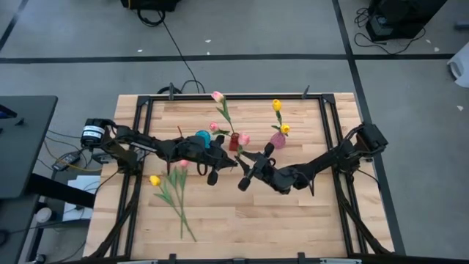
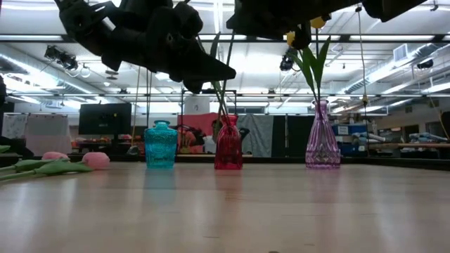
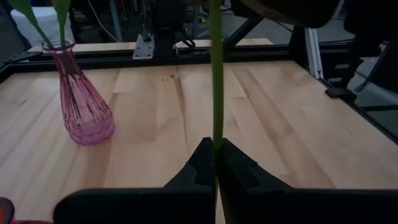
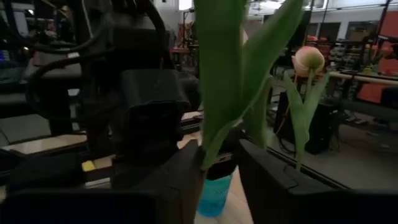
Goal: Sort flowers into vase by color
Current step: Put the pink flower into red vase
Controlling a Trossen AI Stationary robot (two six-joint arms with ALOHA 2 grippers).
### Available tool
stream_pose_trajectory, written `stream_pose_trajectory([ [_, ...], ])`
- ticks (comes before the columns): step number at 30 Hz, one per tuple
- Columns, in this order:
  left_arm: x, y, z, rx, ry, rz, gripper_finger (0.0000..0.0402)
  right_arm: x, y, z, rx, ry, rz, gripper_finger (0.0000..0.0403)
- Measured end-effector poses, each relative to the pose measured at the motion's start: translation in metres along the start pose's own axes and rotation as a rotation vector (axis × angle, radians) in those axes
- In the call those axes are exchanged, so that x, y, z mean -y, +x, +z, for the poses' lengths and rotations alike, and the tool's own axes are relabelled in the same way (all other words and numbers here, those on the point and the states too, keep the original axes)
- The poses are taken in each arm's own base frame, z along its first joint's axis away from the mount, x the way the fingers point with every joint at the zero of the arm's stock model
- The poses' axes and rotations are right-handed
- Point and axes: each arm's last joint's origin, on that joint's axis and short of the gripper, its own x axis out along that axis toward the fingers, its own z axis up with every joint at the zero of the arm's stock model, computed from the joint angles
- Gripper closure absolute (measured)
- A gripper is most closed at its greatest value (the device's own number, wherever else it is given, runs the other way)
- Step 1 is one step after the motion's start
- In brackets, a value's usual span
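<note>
My left gripper (image 3: 216,163) hangs above the table's middle (image 1: 216,172), shut on a thin green stem (image 3: 216,74) that rises straight up from it. My right gripper (image 4: 219,163) is just beside it (image 1: 249,172), open. Its fingers stand on either side of that flower's broad green leaves (image 4: 224,81); whether they touch is unclear. A red vase (image 1: 234,141) holds pink tulips (image 1: 218,96). A pink vase (image 1: 278,139) holds yellow ones (image 1: 277,105). The blue vase (image 1: 203,137) shows no flower. A yellow tulip (image 1: 154,180) and two pink tulips (image 1: 183,165) lie flat on the table's left part. My left gripper pinches the green stem (image 3: 216,142) between its two fingers, which lie across it. The stem stands upright above the fingers, clear of the table. Which end of the flower this is stays out of the picture.
The three vases stand in a row across the table's far half (image 2: 160,144) (image 2: 228,144) (image 2: 323,140). Both arms crowd the middle just in front of them. The near half of the wooden table (image 1: 293,227) is bare except for the tulips lying on its left. A dark frame (image 1: 139,132) borders the table.
</note>
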Motion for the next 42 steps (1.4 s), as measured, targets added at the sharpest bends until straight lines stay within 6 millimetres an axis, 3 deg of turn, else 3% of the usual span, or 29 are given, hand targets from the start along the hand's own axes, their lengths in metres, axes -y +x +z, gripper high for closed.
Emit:
stream_pose_trajectory([
  [7, 0.000, 0.000, -0.001, -0.009, 0.023, 0.006, 0.0393, 0.002, 0.004, 0.000, -0.001, 0.001, 0.019, 0.0381],
  [9, -0.001, 0.000, -0.001, -0.010, 0.020, 0.037, 0.0383, 0.002, 0.004, 0.000, 0.000, 0.001, 0.019, 0.0391],
  [15, -0.004, -0.003, 0.002, -0.007, -0.002, 0.097, 0.0306, 0.003, 0.005, -0.001, -0.009, 0.005, -0.002, 0.0370],
  [21, -0.004, -0.022, 0.016, 0.047, 0.003, 0.115, 0.0244, 0.005, 0.005, -0.003, -0.021, -0.040, -0.070, 0.0383],
  [28, 0.001, -0.051, 0.022, 0.106, 0.010, 0.120, 0.0239, 0.013, 0.014, 0.004, 0.019, -0.102, -0.108, 0.0375],
  [35, 0.008, -0.071, 0.003, 0.094, -0.024, 0.106, 0.0239, 0.022, 0.019, 0.030, 0.148, -0.188, -0.145, 0.0375],
  [42, 0.010, -0.084, -0.005, 0.104, -0.052, 0.114, 0.0239, 0.033, 0.042, 0.042, 0.171, -0.238, -0.139, 0.0375],
])
